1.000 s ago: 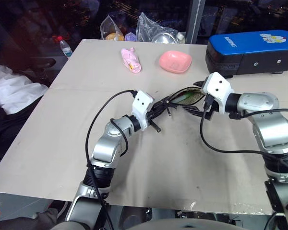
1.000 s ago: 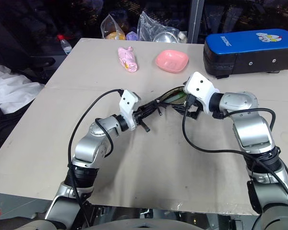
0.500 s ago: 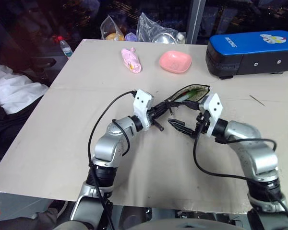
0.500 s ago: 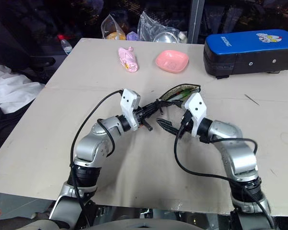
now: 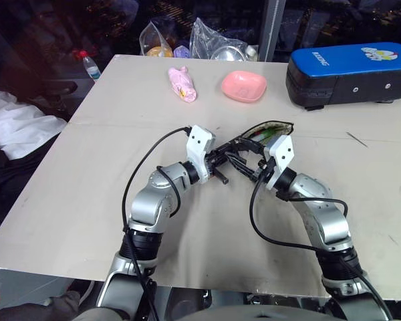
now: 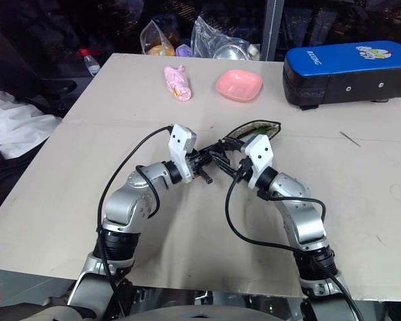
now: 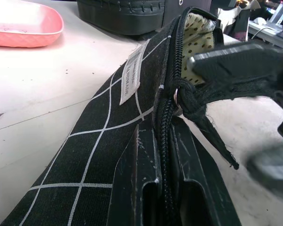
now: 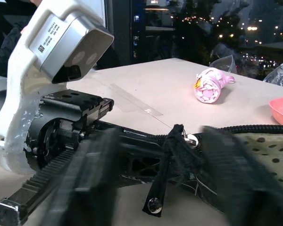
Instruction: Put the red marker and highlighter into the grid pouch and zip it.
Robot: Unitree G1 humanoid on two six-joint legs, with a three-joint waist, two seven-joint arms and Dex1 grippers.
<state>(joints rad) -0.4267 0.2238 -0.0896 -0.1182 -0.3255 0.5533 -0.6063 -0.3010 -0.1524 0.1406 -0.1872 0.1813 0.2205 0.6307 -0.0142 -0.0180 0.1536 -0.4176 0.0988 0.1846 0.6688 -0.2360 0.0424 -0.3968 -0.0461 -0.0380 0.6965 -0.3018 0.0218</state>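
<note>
The grid pouch (image 7: pixel 99 136) was matt black woven cloth with a pale dotted fabric lining, its zipper pull (image 8: pixel 172 155) a frayed black cloth strap, on a smooth matt beige counter (image 5: pixel 87 174) beside a glossy pink plastic dish (image 5: pixel 243 85).

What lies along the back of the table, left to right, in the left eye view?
Water bottle → pink toy → pink dish → blue case.
</note>
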